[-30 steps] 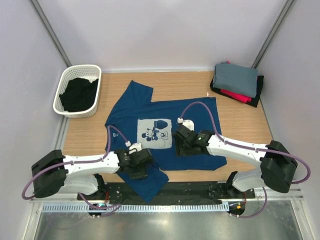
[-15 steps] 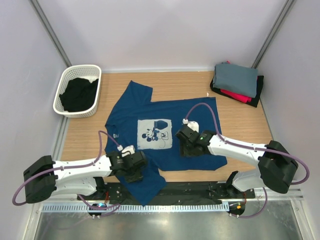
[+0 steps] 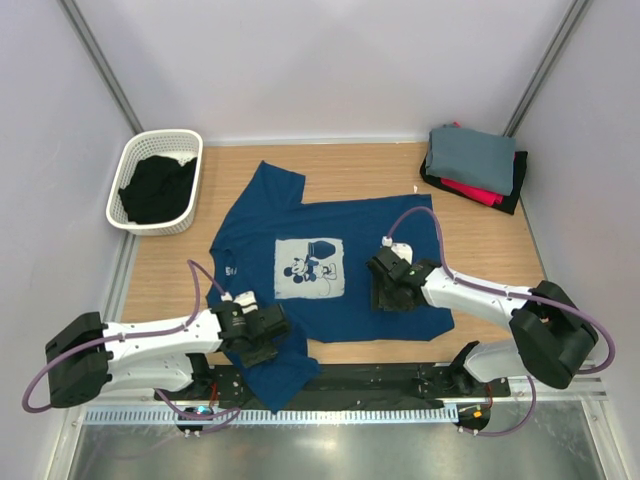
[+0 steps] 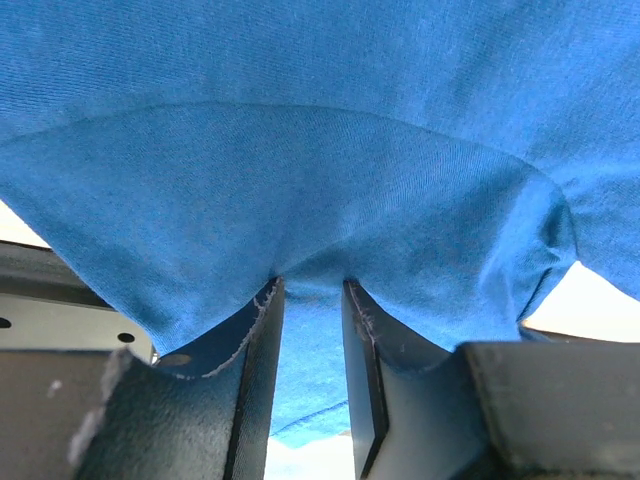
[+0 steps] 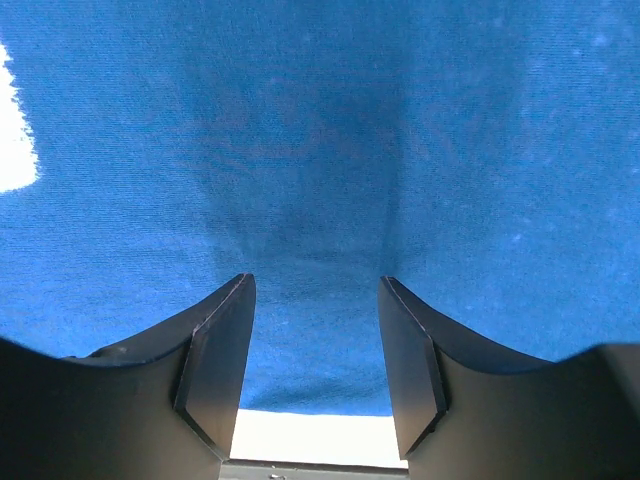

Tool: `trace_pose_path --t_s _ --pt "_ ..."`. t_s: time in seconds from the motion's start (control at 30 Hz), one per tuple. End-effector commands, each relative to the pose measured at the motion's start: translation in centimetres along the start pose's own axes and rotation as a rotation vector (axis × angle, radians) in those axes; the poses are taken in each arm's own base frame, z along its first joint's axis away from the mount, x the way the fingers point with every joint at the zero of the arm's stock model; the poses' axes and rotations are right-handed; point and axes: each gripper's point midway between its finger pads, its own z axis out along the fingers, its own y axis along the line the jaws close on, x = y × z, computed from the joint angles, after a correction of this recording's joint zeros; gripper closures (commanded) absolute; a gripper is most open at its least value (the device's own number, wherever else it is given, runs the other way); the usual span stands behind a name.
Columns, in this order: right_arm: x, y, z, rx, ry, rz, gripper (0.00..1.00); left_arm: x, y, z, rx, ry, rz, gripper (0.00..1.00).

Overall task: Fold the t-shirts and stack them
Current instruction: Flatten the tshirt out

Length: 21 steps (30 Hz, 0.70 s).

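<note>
Left end effector (image 3: 252, 335) has slid toward the near-left corner, narrow gap, resting on cloth of the navy t-shirt (image 3: 265, 215); right end effector (image 3: 398, 288) has shifted right, wide open on the cloth. Tee lies unfolded mid-bench, one flap over the near edge, so probably straightening, fold not begun

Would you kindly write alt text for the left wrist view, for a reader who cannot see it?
A blue t-shirt fills the frame, lying nearly flat beneath the two dark fingers of the left tool at the bottom edge.
</note>
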Motion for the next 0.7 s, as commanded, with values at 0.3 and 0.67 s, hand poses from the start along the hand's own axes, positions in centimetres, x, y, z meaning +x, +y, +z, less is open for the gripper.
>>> trace_pose_path --t_s 0.3,0.67 --pt "-1.6 -0.3 -0.7 -0.056 -0.045 0.032 0.42 2.8 9.1 -1.8 -0.402 0.173 0.119 0.66" --pt "-5.0 2.3 -2.8 -0.138 -0.113 0.032 0.41 -6.5 -1.8 -10.7 -0.148 -0.185 0.34 0.64"
